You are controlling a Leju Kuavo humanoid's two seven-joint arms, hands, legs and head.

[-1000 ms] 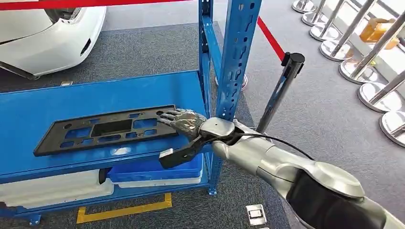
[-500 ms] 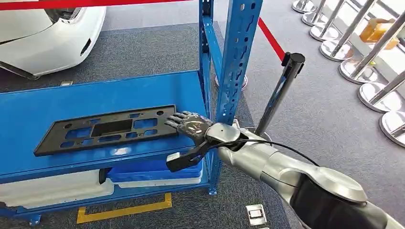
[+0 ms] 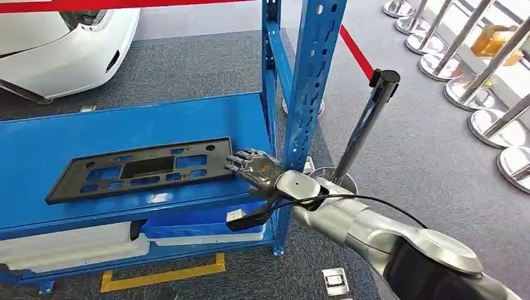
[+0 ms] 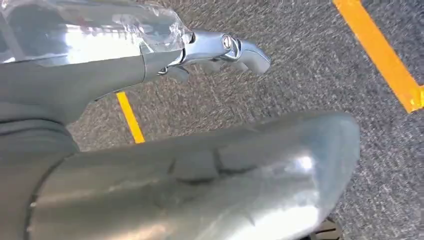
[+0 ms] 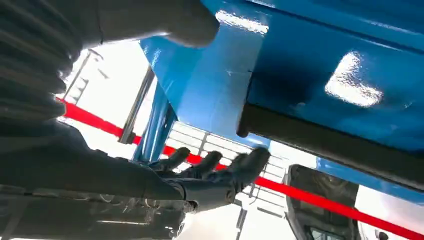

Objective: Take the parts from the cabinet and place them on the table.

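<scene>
From the head view, the right hand (image 3: 255, 169) reaches over the front edge of the blue shelf (image 3: 75, 134) with its fingers spread flat and nothing in its grasp; the fingertips sit at the right-hand end of the black plastic panel (image 3: 142, 169), touching or very nearly touching it (which of the two cannot be told from here). The panel, a long flat part with rectangular cut-outs, lies on the shelf of the blue cabinet, close to the front edge. The silver right arm (image 3: 369, 231) comes in from below, and a black cable runs along the wrist. Beneath the shelf stands a blue bin (image 3: 200, 222), with a white part (image 3: 69, 247) beside it, and a yellow line (image 3: 162, 276) marks the grey carpet. A blue upright post (image 3: 310, 81) rises just behind the hand; a black stanchion (image 3: 365, 125) carries a red belt (image 3: 353, 47), and a white car body (image 3: 69, 44) stands at the far left. The left wrist view shows the left hand (image 4: 200, 50) hanging over grey carpet crossed by yellow floor tape (image 4: 380, 55), its fingers gently curled and apart, holding nothing. The right wrist view looks across the top of the shelf: the dark fingers (image 5: 215, 167) stretch out open above the blue shelf, free of any part. No readable writing shows.
</scene>
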